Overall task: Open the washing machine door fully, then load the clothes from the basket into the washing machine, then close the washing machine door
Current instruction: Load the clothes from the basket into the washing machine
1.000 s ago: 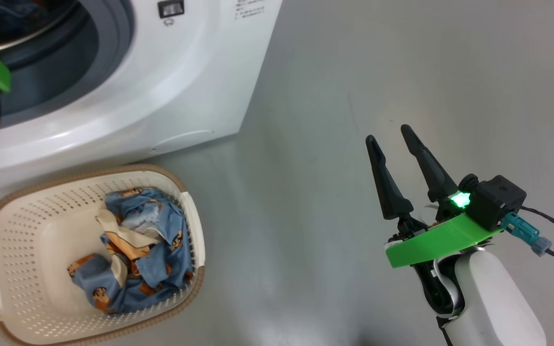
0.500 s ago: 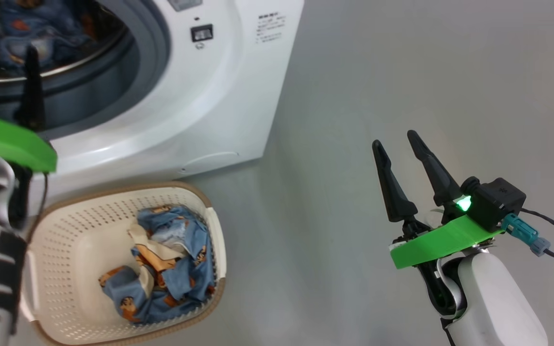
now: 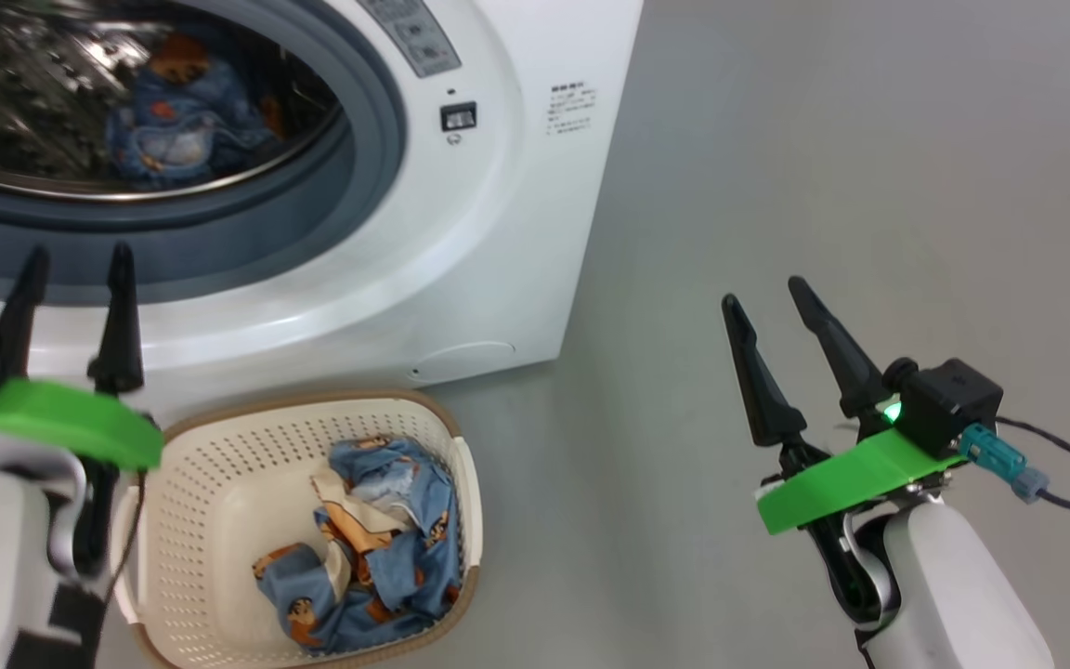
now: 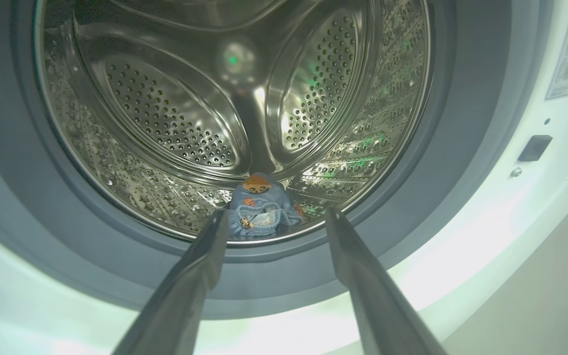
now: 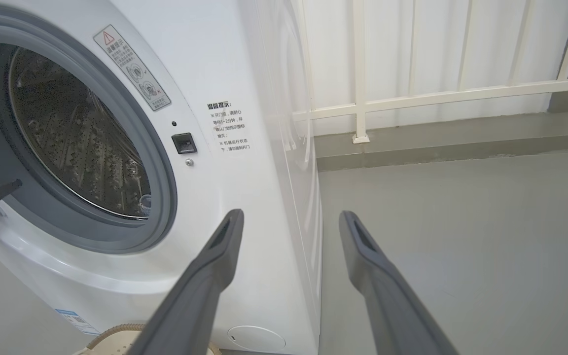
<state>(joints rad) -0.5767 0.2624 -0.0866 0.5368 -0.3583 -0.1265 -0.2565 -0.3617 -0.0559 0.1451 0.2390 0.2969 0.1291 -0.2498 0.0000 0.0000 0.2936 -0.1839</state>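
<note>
In the head view, clothes [image 3: 377, 548] are seen in the basket [image 3: 219, 437] beside the washing machine [image 3: 498, 232], with another garment [image 3: 182, 130] in its drum [image 3: 24, 102]. The left gripper [image 3: 75, 265] and right gripper [image 3: 763, 290] are held spread and empty. In the left wrist view, that garment is framed between the fingers [image 4: 200, 266]. In the right wrist view, the machine's front corner is faced.

Right wrist view: up and left of the right gripper [image 5: 291, 214], the white front of the washing machine [image 5: 264, 74] carries a printed notice [image 5: 229, 127] headed "温馨提示:", its smaller Chinese lines beneath only partly legible. Farther up and left, a slanted warning label [image 5: 131, 69] shows a red triangle sign, pictograms and a red cross, its wording too small to read. A blue sticker [image 5: 74, 315] low to that gripper's left is illegible, as is the warning label up and right of the left gripper [image 4: 275, 213].
</note>
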